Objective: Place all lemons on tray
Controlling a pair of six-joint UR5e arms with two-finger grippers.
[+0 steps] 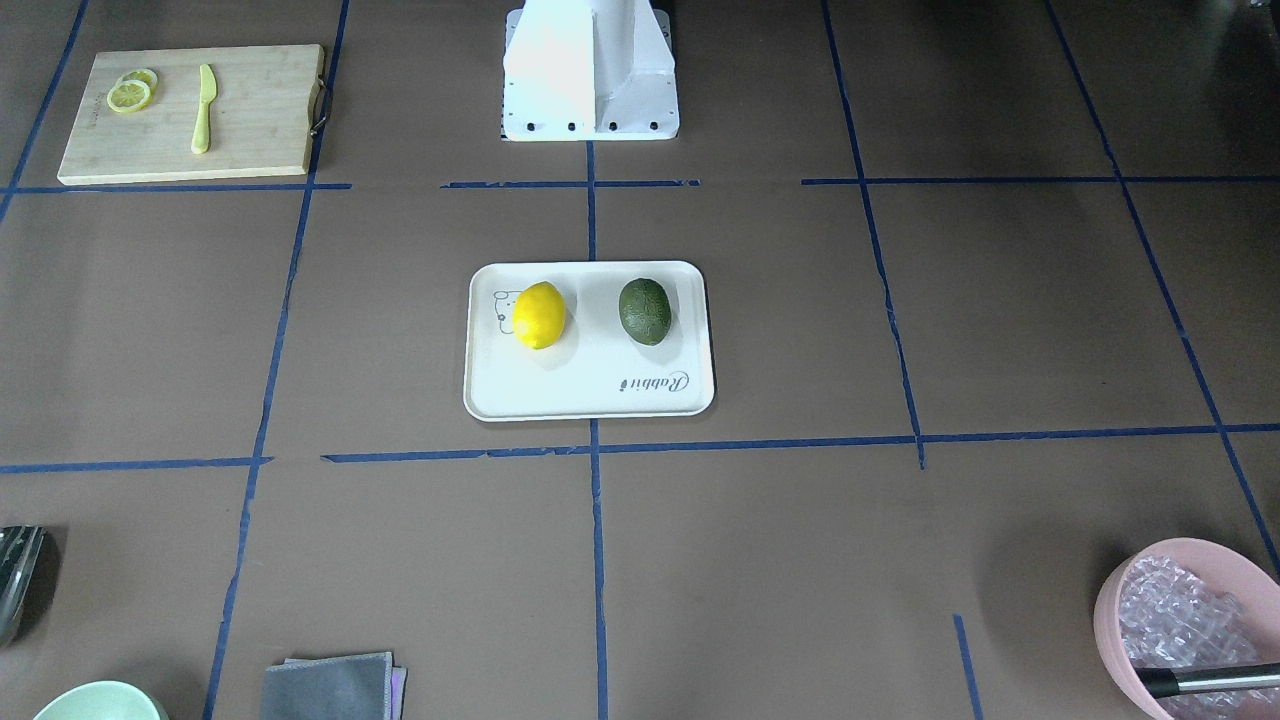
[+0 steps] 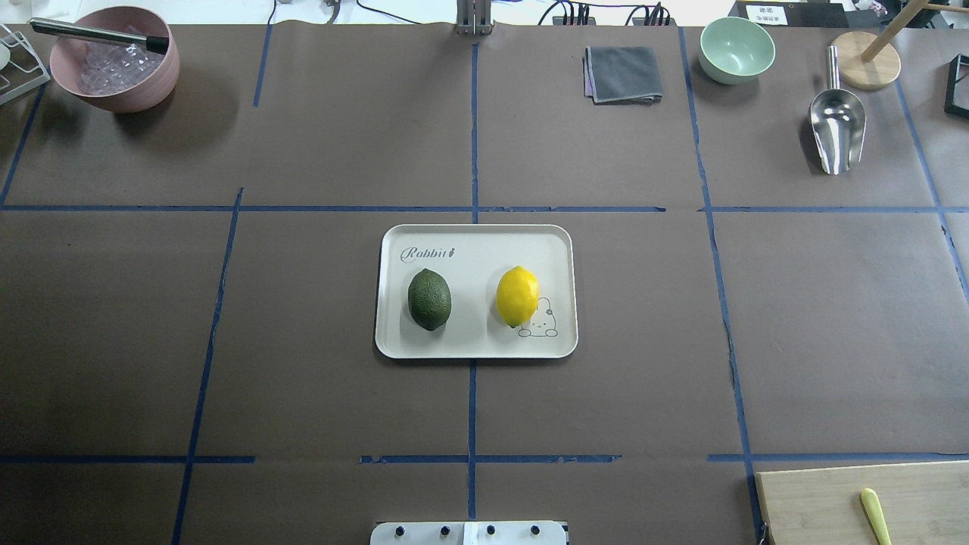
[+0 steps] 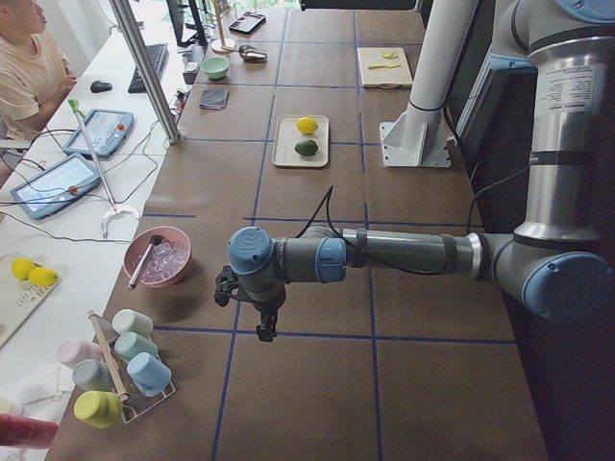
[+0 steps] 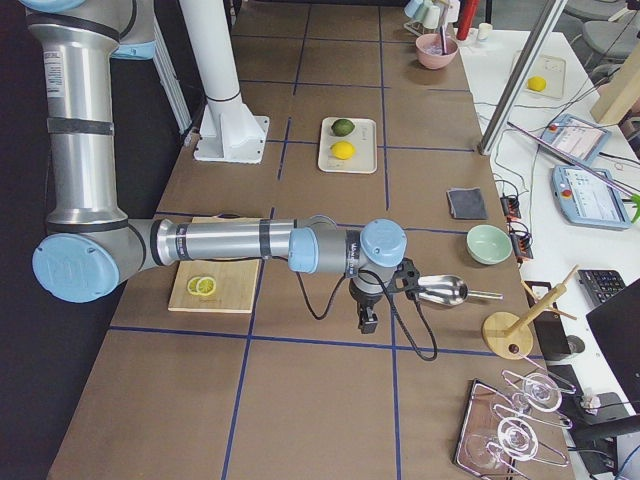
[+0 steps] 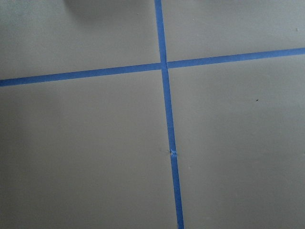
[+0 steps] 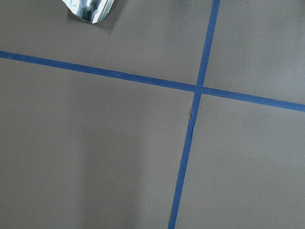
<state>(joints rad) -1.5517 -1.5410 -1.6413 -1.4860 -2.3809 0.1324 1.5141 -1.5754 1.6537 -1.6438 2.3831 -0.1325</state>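
Observation:
The bright yellow lemon [image 2: 517, 296] and the dark green bumpy avocado [image 2: 429, 299] both lie on the off-white rabbit tray [image 2: 477, 250] at the table's middle. They also show in the front-facing view, yellow [image 1: 539, 315] and green [image 1: 645, 311], on the tray [image 1: 590, 390]. My left gripper [image 3: 261, 325] hangs above bare table near the pink bowl, far from the tray. My right gripper [image 4: 366, 320] hangs above bare table near the metal scoop. Both show only in the side views, so I cannot tell whether they are open or shut. The wrist views show only table, blue tape and the tip of the metal scoop.
A wooden cutting board [image 1: 250, 120] with lemon slices [image 1: 130, 93] and a yellow knife [image 1: 204, 110] lies by the robot's right. A pink bowl [image 2: 113, 60], grey cloth [image 2: 622, 73], green bowl [image 2: 736, 49] and metal scoop [image 2: 836, 125] line the far edge.

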